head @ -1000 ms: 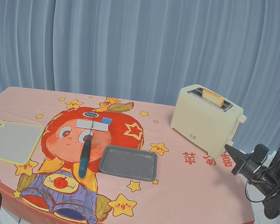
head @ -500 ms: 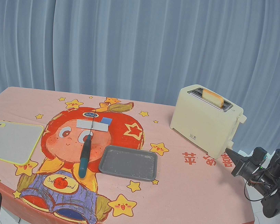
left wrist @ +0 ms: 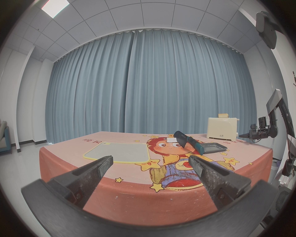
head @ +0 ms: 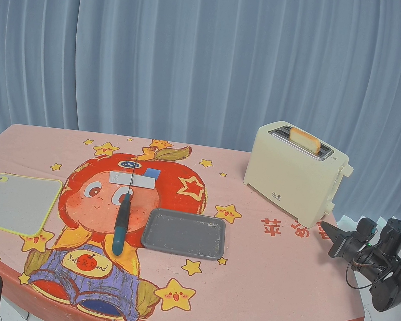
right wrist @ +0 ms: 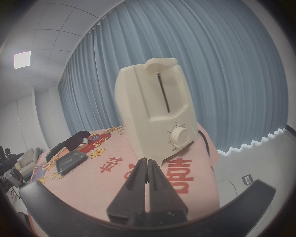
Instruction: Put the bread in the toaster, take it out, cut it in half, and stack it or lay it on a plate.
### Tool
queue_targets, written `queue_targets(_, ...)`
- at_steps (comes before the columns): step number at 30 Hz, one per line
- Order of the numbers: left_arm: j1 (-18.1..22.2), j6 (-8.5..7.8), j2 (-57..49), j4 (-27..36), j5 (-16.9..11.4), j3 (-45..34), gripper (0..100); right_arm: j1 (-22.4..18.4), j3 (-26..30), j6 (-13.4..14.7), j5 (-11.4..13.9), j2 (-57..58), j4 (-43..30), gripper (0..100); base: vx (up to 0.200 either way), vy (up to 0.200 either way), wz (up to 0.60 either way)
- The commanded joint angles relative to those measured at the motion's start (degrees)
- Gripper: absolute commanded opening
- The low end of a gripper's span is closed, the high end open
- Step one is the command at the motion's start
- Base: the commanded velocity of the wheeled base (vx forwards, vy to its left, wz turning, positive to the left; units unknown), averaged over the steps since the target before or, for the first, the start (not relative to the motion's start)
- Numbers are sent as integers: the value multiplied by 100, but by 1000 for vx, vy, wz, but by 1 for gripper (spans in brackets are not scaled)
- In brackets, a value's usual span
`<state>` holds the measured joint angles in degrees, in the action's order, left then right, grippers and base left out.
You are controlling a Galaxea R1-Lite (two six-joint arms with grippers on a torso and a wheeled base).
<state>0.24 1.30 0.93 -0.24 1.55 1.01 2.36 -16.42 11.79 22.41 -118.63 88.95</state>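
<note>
A cream toaster (head: 294, 171) stands at the table's far right, with a slice of bread (head: 305, 140) sticking up from its slot. The toaster's (right wrist: 155, 108) lever end and dial face my right gripper (right wrist: 147, 163), which is shut and empty. That right gripper (head: 325, 226) hangs low beside the table's right edge, just short of the toaster's near corner. A knife (head: 123, 216) with a teal handle lies mid-table, next to a grey tray-like plate (head: 184, 233). A cutting board (head: 18, 203) lies at the left. My left gripper (left wrist: 151, 165) is open, below the table's front left corner.
A white and blue card (head: 133, 178) lies beyond the knife's tip. Blue curtains hang behind the table. The cartoon tablecloth (head: 252, 280) is bare at the front right. The table's right edge drops off close to my right arm.
My right gripper has sunk lower and drawn slightly back from the toaster's lever side. Bread, knife, plate and board have not moved.
</note>
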Motion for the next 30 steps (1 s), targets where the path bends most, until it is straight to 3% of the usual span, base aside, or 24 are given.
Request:
queue_targets(1, 2, 1, -5, -2, 3, -101, 100, -105, -63, -19, -17, -90, 61, 0, 0, 0, 0)
queue_targets(14, 2, 1, -5, -2, 3, -101, 100, -254, -168, -27, -166, -266, 52, 0, 0, 0, 0)
queue_targets(21, 2, 1, -5, -2, 3, -101, 100, -219, -441, -107, -685, -512, 52, 0, 0, 0, 0)
queue_targets(30, 2, 1, -5, -2, 3, -101, 100, -219, -520, -98, -711, -618, 43, 0, 0, 0, 0)
